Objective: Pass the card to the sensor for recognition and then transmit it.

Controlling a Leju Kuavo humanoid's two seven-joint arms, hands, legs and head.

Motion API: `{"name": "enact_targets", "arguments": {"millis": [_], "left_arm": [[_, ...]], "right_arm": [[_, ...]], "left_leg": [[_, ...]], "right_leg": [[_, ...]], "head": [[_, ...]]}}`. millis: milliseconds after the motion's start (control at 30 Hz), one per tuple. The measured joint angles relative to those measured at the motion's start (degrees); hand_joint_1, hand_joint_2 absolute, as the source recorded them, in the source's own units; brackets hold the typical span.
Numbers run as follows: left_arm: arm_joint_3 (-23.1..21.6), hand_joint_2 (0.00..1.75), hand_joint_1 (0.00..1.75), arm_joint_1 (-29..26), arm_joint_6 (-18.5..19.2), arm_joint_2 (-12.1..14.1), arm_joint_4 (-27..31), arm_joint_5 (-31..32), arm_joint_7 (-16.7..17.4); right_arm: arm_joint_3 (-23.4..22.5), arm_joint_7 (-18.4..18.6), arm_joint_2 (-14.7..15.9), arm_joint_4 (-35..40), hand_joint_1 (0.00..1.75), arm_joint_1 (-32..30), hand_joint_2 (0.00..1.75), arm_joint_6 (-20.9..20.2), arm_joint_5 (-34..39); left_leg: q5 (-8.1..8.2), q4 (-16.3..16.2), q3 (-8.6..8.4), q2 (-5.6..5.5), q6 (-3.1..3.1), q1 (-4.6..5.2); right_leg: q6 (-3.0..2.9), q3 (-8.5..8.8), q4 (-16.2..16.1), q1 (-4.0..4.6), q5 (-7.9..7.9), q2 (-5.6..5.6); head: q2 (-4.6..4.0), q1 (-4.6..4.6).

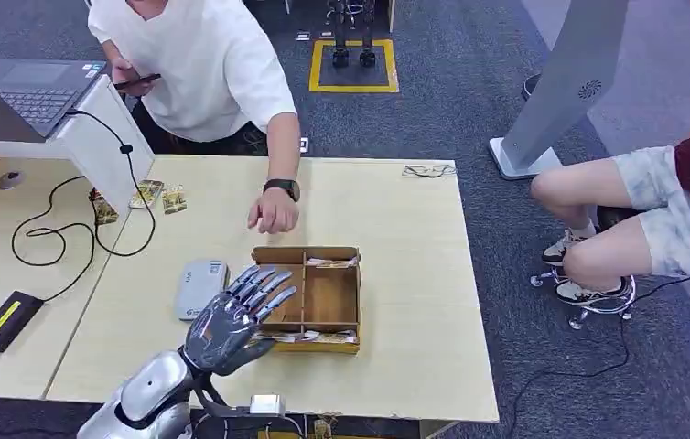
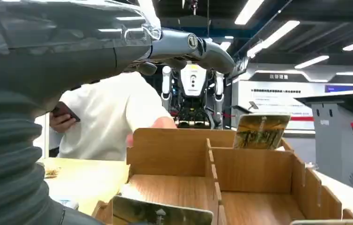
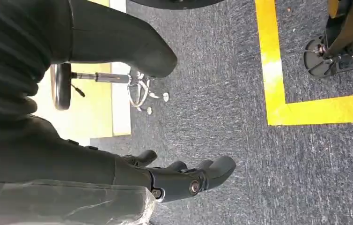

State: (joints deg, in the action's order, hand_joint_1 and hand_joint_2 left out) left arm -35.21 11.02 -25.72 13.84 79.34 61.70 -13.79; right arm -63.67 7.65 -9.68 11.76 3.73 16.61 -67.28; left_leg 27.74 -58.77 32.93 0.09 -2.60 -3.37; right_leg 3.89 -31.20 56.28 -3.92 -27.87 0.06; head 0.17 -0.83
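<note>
A wooden divided box (image 1: 358, 294) stands mid-table. Two cards lean along its near wall and another card (image 1: 332, 262) along its far wall. My left hand (image 1: 234, 315) hovers over the box's left compartment with fingers spread, holding nothing. The grey flat sensor (image 1: 197, 289) lies just left of the box, partly under my hand. In the left wrist view the box (image 2: 170, 152) is close, with the far card (image 2: 261, 131) upright, the near cards (image 2: 160, 214) at the front, and my fingers (image 2: 188, 44) above. My right hand (image 3: 184, 180) hangs over the carpet, holding nothing.
A person in a white shirt leans over the table's far side, one hand (image 1: 274, 215) resting just behind the box. A laptop (image 1: 35, 91), black cables (image 1: 58, 233) and a power brick (image 1: 7, 320) lie to the left. Another person sits at the right.
</note>
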Motion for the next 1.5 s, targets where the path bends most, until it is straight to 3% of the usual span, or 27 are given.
{"name": "enact_targets", "arguments": {"millis": [400, 667, 700, 733, 767, 1167, 1500], "left_arm": [[-0.4, 1.75, 0.0, 0.5, 7.2, 1.0, 0.0, 1.4, 1.3], [-1.0, 1.75, 0.0, 1.2, 8.1, 1.5, 0.0, 1.0, 1.0], [-1.0, 1.75, 0.31, 1.2, 8.1, 1.5, 0.0, 1.0, 1.0], [-1.0, 1.75, 1.59, 1.2, 8.1, 1.5, 0.0, 1.0, 1.0], [-1.1, 1.75, 1.75, 1.2, 8.1, 1.5, 0.0, 0.8, 0.9], [-2.5, 1.75, 1.75, 1.1, 10.5, 3.8, 0.7, -3.1, -3.7], [-4.7, 1.75, 1.75, 1.4, 13.2, 5.9, 1.6, -3.0, -3.8]], "right_arm": [[0.0, -0.5, 0.3, 0.0, 0.0, 0.0, 1.75, -2.4, -0.2], [0.0, -0.5, 0.4, 0.0, 0.0, 0.0, 1.75, -2.4, -0.3], [0.0, -0.5, 0.4, 0.0, 0.0, 0.0, 1.75, -2.4, -0.3], [0.0, -0.5, 0.4, 0.0, 0.0, 0.0, 1.75, -2.4, -0.3], [0.0, -0.5, 0.4, 0.0, 0.0, 0.0, 1.75, -2.4, -0.3], [0.0, -0.9, 0.5, 0.0, 0.0, 0.0, 1.75, -2.9, -0.4], [0.0, -1.1, 0.7, 0.0, 0.0, 0.0, 1.75, -2.8, -0.4]], "left_leg": [[0.0, 0.0, 0.0, 0.0, 0.0, 0.0], [0.0, 0.0, 0.0, 0.01, 0.0, 0.0], [0.0, 0.0, 0.0, 0.01, 0.0, 0.0], [0.0, 0.0, 0.0, 0.01, 0.0, 0.0], [0.0, 0.0, 0.0, 0.01, 0.0, 0.0], [0.0, 0.0, 0.0, 0.01, 0.0, 0.0], [0.0, 0.0, -0.01, 0.01, 0.0, 0.0]], "right_leg": [[0.0, -0.01, 0.0, 0.0, 0.0, 0.01], [0.0, -0.02, 0.0, 0.0, 0.0, 0.01], [0.0, -0.01, 0.0, 0.0, 0.0, 0.01], [0.0, -0.01, 0.0, 0.0, 0.0, 0.01], [0.0, -0.01, 0.0, 0.0, 0.0, 0.01], [0.0, 0.0, 0.0, 0.0, 0.0, 0.01], [0.0, 0.01, 0.0, 0.0, 0.0, 0.01]], "head": [[0.0, 0.0], [0.0, 0.0], [0.0, 0.0], [0.0, 0.0], [0.0, 0.0], [0.0, 0.0], [0.0, 0.0]]}}
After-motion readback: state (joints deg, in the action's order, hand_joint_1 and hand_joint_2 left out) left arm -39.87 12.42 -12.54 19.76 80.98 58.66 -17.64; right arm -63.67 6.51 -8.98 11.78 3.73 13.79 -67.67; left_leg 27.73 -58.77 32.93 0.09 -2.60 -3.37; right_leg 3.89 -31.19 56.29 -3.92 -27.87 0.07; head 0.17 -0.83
